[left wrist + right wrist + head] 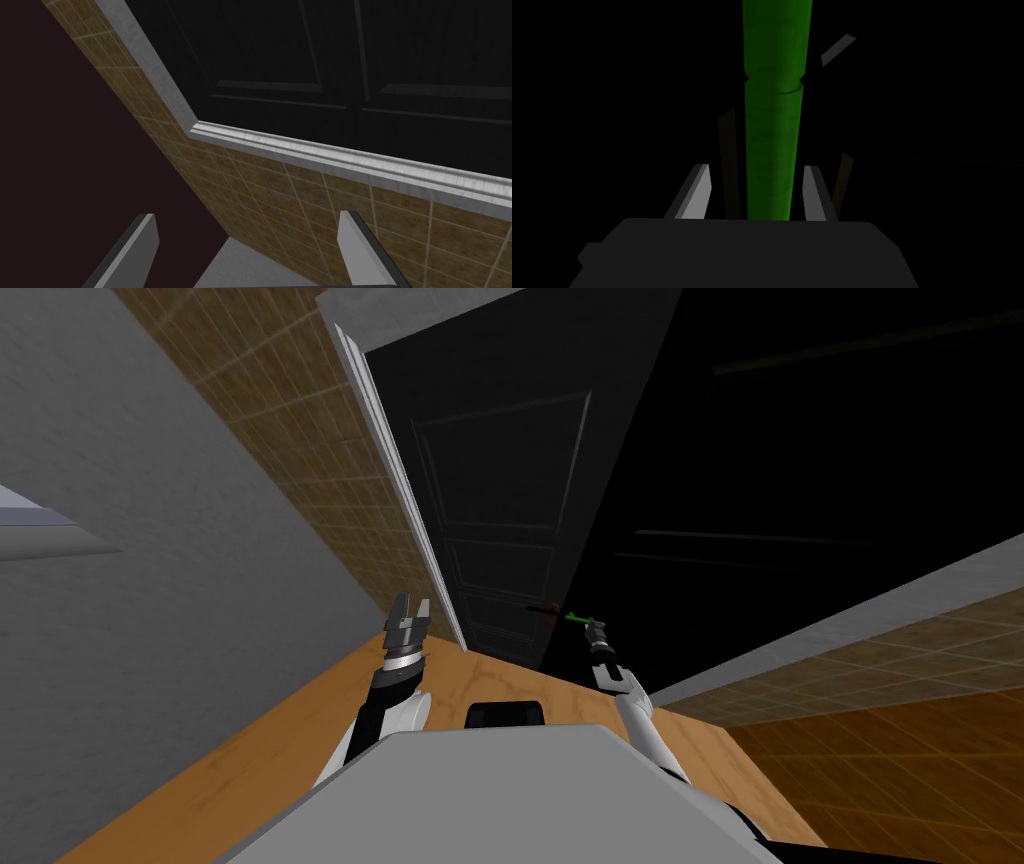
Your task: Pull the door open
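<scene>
Door point(500, 508), dark with green handle point(772, 125), meets brown-tiled wall point(300, 458), wooden floor point(300, 738).

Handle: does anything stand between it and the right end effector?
Nothing visible does. The green handle sits inside the right end effector, which is open, with a gap on each side.

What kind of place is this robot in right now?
Probably a doorway inside a house: a dark panelled door in a light grey frame, a brown tiled wall beside it, and a wood-coloured floor. The right gripper is open around the door's green handle.
</scene>
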